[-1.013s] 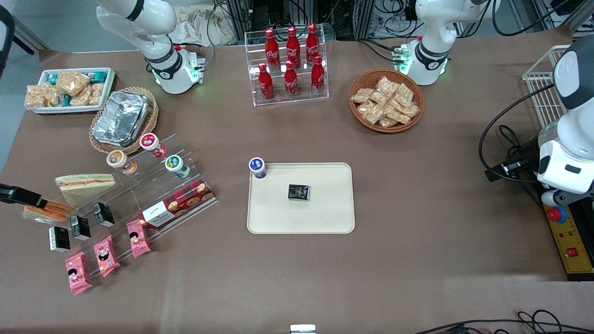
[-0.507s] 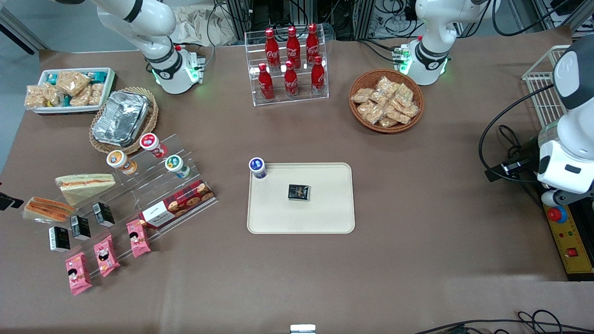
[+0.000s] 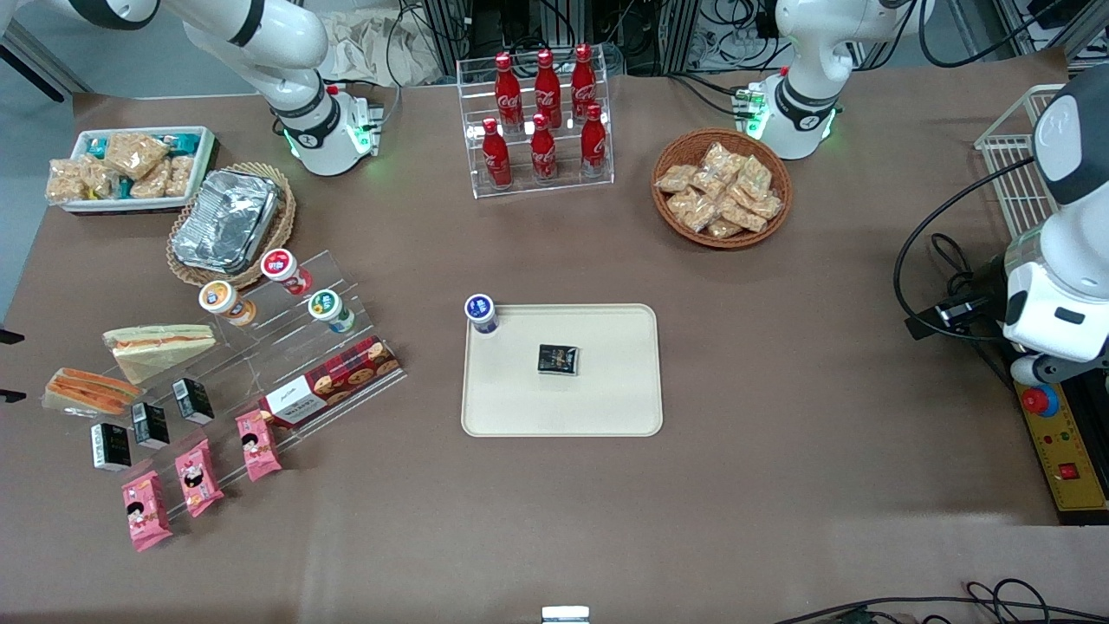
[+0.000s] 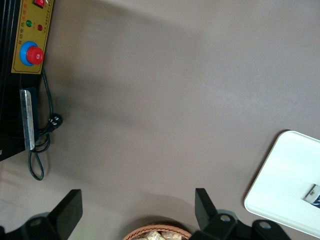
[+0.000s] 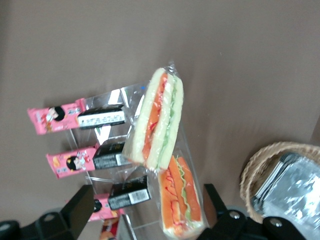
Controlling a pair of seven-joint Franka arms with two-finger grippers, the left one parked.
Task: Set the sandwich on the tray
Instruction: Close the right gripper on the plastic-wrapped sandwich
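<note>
The sandwich [image 3: 87, 390], a clear-wrapped wedge with bold orange-red and green stripes, lies on the acrylic step rack, toward the working arm's end. In the right wrist view the sandwich [image 5: 180, 202] shows between my spread fingers, with no contact. My right gripper [image 5: 147, 200] is open and empty. In the front view only its dark fingertips [image 3: 3, 336] show at the picture's edge. The cream tray [image 3: 606, 407] lies mid-table and also shows in the left wrist view [image 4: 285, 175].
A paler wedge [image 3: 160, 345] lies next to the sandwich. The acrylic rack [image 3: 286, 347] holds cups, black cartons, pink packs and a cookie box. A foil tray in a basket [image 3: 227, 221] is nearby. A black pack [image 3: 557, 359] and a blue-lidded cup [image 3: 481, 313] are on the tray.
My gripper has drawn back from over the sandwich toward the working arm's end, nearly out of the front view. The sandwich stays on the acrylic rack.
</note>
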